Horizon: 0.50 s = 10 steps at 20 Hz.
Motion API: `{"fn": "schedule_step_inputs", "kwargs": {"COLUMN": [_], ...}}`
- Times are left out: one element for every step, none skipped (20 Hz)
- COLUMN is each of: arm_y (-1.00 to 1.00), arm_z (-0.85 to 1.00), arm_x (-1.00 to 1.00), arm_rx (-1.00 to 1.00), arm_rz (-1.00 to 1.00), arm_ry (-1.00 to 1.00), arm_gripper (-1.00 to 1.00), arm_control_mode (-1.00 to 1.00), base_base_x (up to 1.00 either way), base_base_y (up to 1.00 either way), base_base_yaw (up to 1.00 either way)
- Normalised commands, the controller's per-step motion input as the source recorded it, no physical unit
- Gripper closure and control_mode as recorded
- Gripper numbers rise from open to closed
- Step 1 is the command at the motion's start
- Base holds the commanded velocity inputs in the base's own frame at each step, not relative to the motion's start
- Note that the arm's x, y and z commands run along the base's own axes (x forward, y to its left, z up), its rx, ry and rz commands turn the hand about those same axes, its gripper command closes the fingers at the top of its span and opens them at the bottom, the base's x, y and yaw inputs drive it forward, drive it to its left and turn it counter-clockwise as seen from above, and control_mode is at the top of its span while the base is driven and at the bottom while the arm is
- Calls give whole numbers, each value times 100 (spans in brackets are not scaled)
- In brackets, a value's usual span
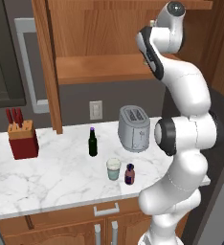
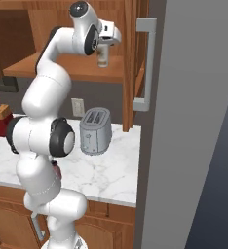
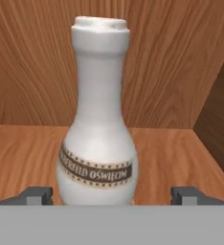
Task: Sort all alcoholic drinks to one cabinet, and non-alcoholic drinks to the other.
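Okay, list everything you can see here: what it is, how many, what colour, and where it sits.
Whitish bottle: one, pale with brown label band, upright on the wooden cabinet shelf.
Green bottle: one, dark green, purple cap, on the marble counter.
Cup: one, pale teal, counter front.
Purple bottle: one, short, right of the cup.
Toaster: one, grey, counter back.
Knife block: one, red, counter left.
Wall outlet: one, white.
Gripper: one, fingers dark grey, open, either side of the whitish bottle.

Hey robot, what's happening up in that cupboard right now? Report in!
Hand open, fingers apart either side of the pale bottle. Bottle upright on the cabinet shelf. Green bottle, cup, small purple bottle on the counter.
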Motion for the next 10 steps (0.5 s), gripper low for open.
{"fn": "schedule_step_inputs", "kwargs": {"arm_y": [0, 0, 0, 18, 29, 38, 47, 52, 52, 54], "arm_z": [-13, -21, -29, -43, -58, -62, -70, -80, -86, -100], "arm_x": [-71, -100, -100, -100, -100, -100, -100, -100, -100, -100], "arm_rx": [0, 0, 0, 0, 0, -1, -5, -6, -6, -9], "arm_rz": [0, 0, 0, 0, 0, 0, 0, 0, 0, 3], "arm_ry": [-4, -2, 0, 0, 0, 4, 7, 4, 3, 2], "arm_gripper": [-100, -100, -100, -100, -100, -100, -100, -100, -100, -100], "arm_control_mode": [-100, -100, -100, -100, -100, -100, -100, -100, -100, -100], "base_base_x": [0, 0, 0, 0, 0, 0, 0, 0, 0, 0], "base_base_y": [0, 0, 0, 0, 0, 0, 0, 0, 0, 0], "base_base_yaw": [0, 0, 0, 0, 0, 0, 0, 0, 0, 0]}}
